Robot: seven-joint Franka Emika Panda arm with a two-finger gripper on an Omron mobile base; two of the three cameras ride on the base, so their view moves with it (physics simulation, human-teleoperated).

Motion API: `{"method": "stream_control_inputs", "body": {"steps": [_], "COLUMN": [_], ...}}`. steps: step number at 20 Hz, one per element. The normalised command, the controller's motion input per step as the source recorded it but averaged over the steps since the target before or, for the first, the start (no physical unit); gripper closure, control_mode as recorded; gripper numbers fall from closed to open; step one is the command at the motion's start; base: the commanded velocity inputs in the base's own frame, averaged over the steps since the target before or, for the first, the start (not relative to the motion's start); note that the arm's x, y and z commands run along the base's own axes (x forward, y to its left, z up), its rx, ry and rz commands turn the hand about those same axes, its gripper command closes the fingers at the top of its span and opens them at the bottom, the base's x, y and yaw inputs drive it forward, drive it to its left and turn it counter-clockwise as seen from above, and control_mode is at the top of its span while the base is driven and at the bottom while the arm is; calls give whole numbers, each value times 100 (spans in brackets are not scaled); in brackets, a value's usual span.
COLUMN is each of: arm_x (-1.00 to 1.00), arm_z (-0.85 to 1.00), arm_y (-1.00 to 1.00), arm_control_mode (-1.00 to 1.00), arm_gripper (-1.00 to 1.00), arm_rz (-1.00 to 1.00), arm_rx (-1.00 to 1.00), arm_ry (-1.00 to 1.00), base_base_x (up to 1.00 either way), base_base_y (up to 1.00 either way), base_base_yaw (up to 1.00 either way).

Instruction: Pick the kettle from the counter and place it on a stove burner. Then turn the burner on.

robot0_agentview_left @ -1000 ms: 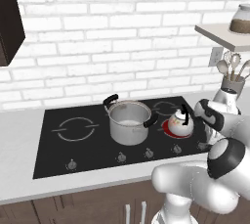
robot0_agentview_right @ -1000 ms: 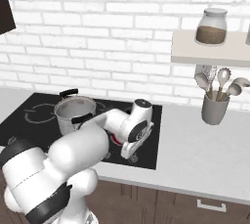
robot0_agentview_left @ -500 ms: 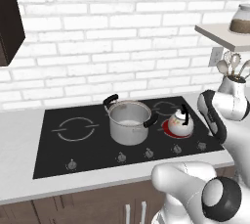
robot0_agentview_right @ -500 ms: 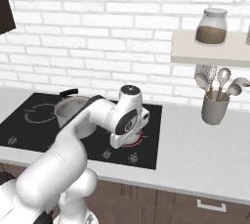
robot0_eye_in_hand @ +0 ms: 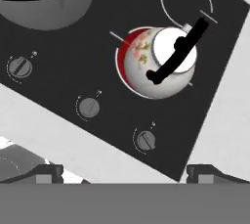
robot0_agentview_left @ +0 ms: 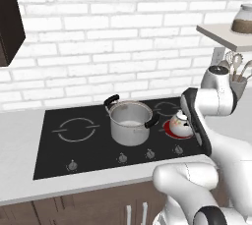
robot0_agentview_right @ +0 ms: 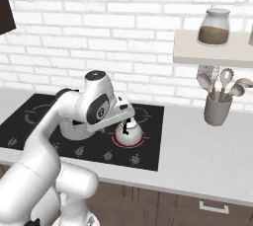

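The small white kettle (robot0_eye_in_hand: 161,64) with its dark handle stands upright on the stove burner (robot0_eye_in_hand: 127,54), whose disc glows red under it at the cooktop's front right. The kettle (robot0_agentview_left: 180,125) and the red burner (robot0_agentview_left: 168,129) are partly behind my arm in the left base view. From the right, the kettle (robot0_agentview_right: 129,134) sits on the glowing ring (robot0_agentview_right: 117,140). My gripper (robot0_eye_in_hand: 128,173) hangs above the cooktop's front edge, open wide and holding nothing. The pale counter (robot0_agentview_right: 197,151) runs around the cooktop.
A steel pot (robot0_agentview_left: 129,124) with black handles stands left of the kettle. Several knobs (robot0_eye_in_hand: 145,140) line the front of the black cooktop (robot0_agentview_left: 59,155). A utensil holder (robot0_agentview_right: 217,107) stands on the counter to the right, under a shelf with a jar (robot0_agentview_right: 213,26).
My arm has swung up and back from the knob row to above the kettle. The kettle and pot have not moved, and the burner stays red.
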Motion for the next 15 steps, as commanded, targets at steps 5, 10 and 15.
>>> {"method": "stream_control_inputs", "body": {"steps": [5, 10, 15], "arm_x": [-24, -49, -39], "arm_z": [29, 22, 53], "arm_y": [58, 31, 8], "arm_control_mode": [-100, -100, -100], "arm_gripper": [-100, -100, -100], "arm_rz": [-43, -48, -42], "arm_rx": [1, 3, 10], "arm_ry": [-12, -22, -29], "base_base_x": [0, 0, 0], "base_base_y": [0, 0, 0], "base_base_yaw": [0, 0, 0]}}
